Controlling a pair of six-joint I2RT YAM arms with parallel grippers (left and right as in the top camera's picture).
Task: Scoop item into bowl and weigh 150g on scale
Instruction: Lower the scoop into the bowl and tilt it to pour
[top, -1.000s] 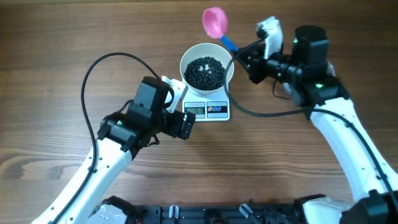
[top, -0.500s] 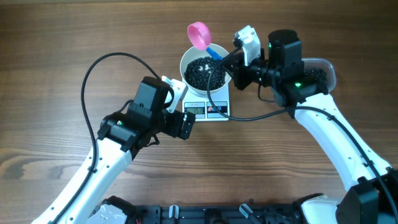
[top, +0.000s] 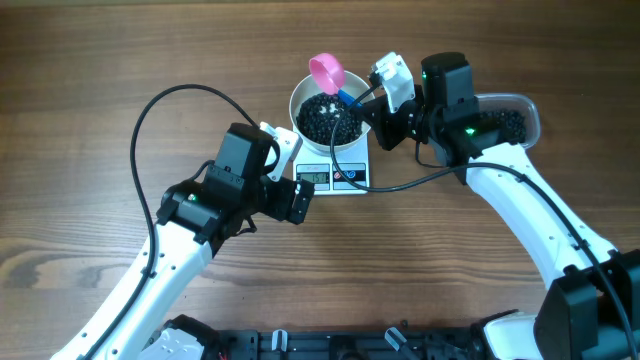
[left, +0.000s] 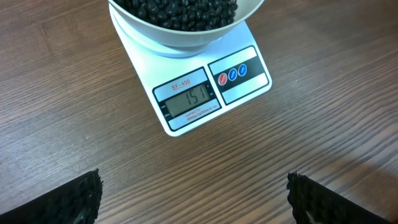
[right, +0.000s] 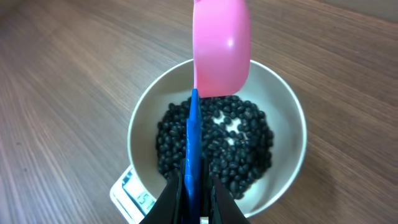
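The round white bowl sits on the small white rectangular digital scale on the wooden counter, and the heap of tiny black beans lies inside it. In the left wrist view the bowl's far part is cut off; the display appears to read 151. The right hand is pinched tight on the blue handle of a pink plastic scoop, whose cup hangs over the bowl's far rim; what it holds cannot be told. The left hand stands wide with nothing in it, just beside the scale, only its dark fingertips showing. A clear plastic tub is mostly in view beside the right arm.
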